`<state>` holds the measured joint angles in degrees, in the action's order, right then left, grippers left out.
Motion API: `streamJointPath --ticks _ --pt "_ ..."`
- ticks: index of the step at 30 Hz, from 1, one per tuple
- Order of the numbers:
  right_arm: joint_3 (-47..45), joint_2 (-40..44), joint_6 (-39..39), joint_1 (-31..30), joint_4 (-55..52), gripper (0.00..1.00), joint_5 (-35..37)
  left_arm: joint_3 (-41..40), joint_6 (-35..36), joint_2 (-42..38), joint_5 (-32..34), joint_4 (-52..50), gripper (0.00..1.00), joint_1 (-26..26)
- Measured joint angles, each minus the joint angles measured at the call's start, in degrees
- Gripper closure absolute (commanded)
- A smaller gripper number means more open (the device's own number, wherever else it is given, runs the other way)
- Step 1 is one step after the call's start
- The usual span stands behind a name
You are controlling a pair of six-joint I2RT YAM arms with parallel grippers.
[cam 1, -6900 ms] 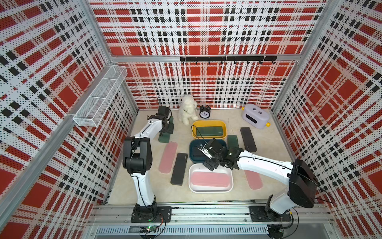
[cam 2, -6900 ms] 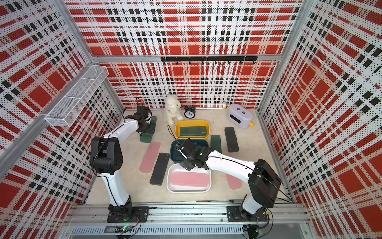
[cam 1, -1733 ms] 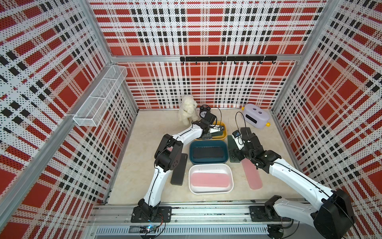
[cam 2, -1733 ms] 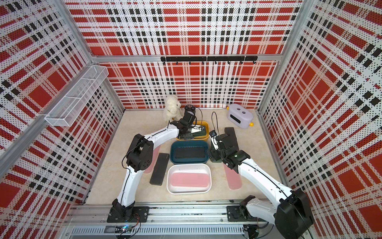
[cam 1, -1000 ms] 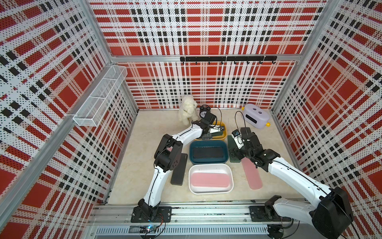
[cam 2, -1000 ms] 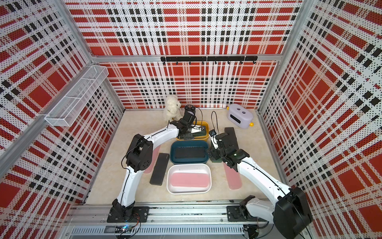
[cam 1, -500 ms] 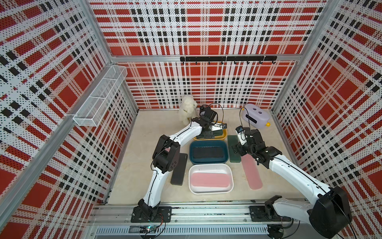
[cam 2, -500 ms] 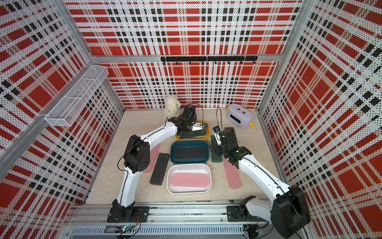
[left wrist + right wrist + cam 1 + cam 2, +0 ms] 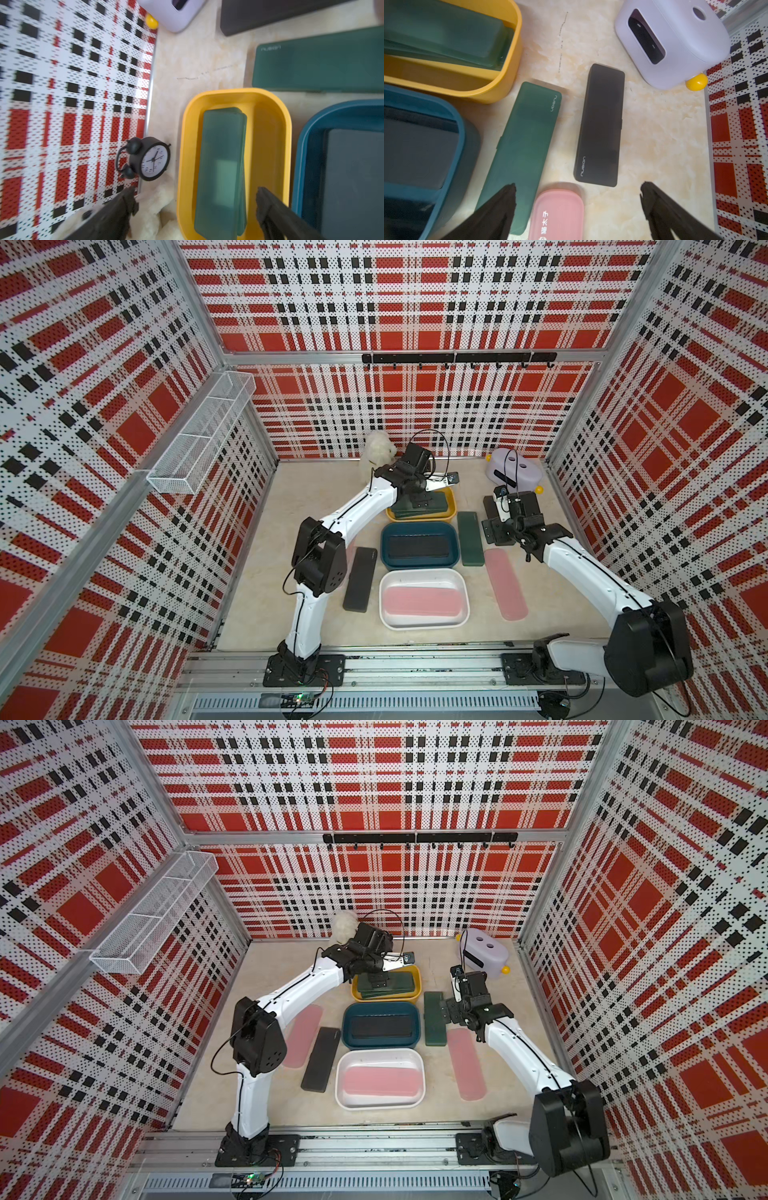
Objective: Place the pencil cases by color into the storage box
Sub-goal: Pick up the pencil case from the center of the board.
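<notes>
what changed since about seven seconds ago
The left gripper carried a flat dark green pencil case from beside the white plush toy into the yellow plastic tub, onto the one already there, and let go. The right gripper left the dark blue tub and swung right, open above the loose flat black pencil case. The other loose cases and the pink case in the white tub stayed put.

Right gripper [image 9: 577,187] is masking much of the black pencil case [image 9: 600,124] in both top views. Frame edge is cutting off a pink pencil case [image 9: 556,214] in the right wrist view. Green pencil cases [image 9: 220,166] in the yellow tub [image 9: 270,108] are blurring together; count undeterminable.
</notes>
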<state>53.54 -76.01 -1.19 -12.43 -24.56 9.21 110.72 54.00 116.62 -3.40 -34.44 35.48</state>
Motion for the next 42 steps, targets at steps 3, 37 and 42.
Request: streamJointPath --ticks 3,37,42 --pt "2.49 -3.17 0.46 1.84 -0.81 0.0 -1.07 -4.9 -3.43 -6.34 -0.79 4.61 0.06 -0.07" --pt "23.78 -35.08 -1.09 9.62 -7.04 0.0 -7.96 -42.45 -56.61 -38.38 26.73 32.7 0.01 -2.4" --pt "23.78 -37.0 -1.09 9.64 -7.04 0.0 -7.21 -44.04 -60.11 -38.66 27.04 32.17 0.01 -2.89"
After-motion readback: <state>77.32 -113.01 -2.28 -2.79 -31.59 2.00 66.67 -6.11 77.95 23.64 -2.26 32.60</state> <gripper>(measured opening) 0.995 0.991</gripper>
